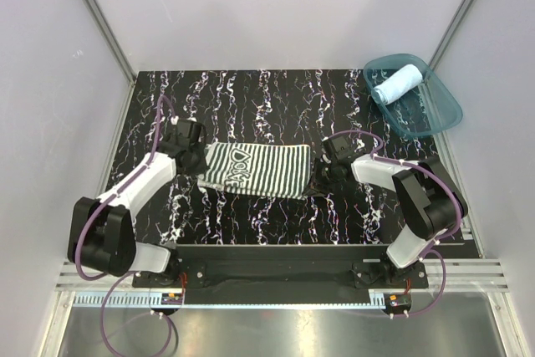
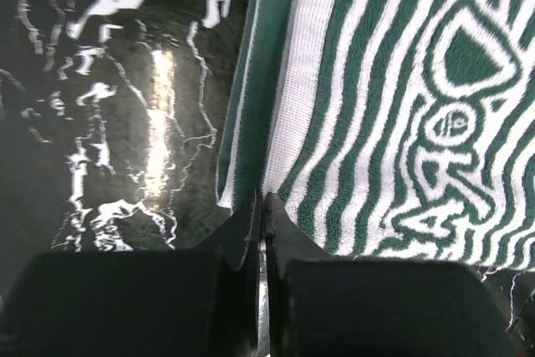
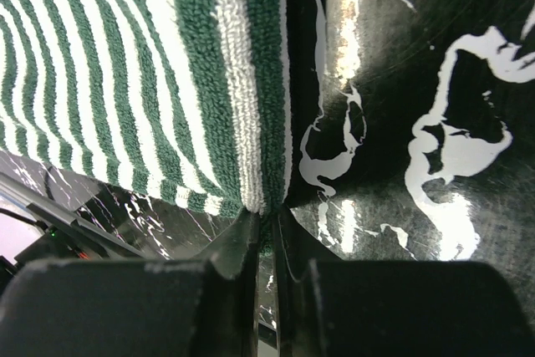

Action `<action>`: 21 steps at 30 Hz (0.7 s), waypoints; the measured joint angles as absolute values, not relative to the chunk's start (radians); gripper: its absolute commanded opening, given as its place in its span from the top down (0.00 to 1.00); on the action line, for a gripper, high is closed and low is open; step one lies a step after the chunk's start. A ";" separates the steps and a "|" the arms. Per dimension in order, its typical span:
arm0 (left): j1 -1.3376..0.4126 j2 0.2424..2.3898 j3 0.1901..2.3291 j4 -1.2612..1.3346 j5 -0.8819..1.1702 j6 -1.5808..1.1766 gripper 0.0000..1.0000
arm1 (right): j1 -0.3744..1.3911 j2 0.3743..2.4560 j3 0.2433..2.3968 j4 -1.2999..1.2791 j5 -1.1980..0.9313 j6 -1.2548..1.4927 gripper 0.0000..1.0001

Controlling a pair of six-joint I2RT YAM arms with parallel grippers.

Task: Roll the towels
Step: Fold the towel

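The green-and-white striped towel [image 1: 259, 169] lies flat on the black marbled table, its printed band toward the left end. My left gripper [image 1: 201, 159] is at that left end. In the left wrist view its jaws [image 2: 263, 198] are shut on the towel's [image 2: 376, 106] left edge. My right gripper [image 1: 322, 171] is at the right end. Its jaws [image 3: 266, 215] are shut on the towel's thick green hem [image 3: 259, 81], which bunches between them. The light blue towel [image 1: 398, 83] lies rolled up inside the tub at the back right.
The translucent teal tub [image 1: 443, 114] stands at the table's back right corner. Grey walls with metal rails close in the left, right and back. The arm bases sit on a black bar [image 1: 267, 269] along the near edge.
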State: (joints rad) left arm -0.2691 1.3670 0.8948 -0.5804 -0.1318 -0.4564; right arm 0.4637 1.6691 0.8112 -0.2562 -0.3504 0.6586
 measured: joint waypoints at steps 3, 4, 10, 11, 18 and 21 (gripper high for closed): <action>-0.264 1.351 0.896 -0.603 -0.156 -0.469 0.90 | 0.464 1.673 0.812 -0.251 -0.358 0.659 0.96; -0.264 1.352 0.896 -0.614 -0.162 -0.475 0.87 | 0.464 1.674 0.812 -0.250 -0.360 0.659 0.96; -0.256 1.406 0.884 -0.635 -0.215 -0.509 0.80 | 0.464 1.677 0.816 -0.254 -0.362 0.659 0.95; -0.254 1.414 0.876 -0.634 -0.218 -0.515 0.78 | 0.464 1.678 0.817 -0.257 -0.362 0.659 0.95; -0.231 1.447 0.816 -0.642 -0.255 -0.558 0.32 | 0.464 1.684 0.832 -0.276 -0.364 0.652 0.58; -0.226 1.439 0.824 -0.656 -0.287 -0.560 0.22 | 0.465 1.671 0.842 -0.289 -0.383 0.645 0.38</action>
State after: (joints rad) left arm -0.2260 1.4387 0.8238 -0.6556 -0.2871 -0.5602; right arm 0.4652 1.6714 0.8417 -0.2893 -0.3832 0.6449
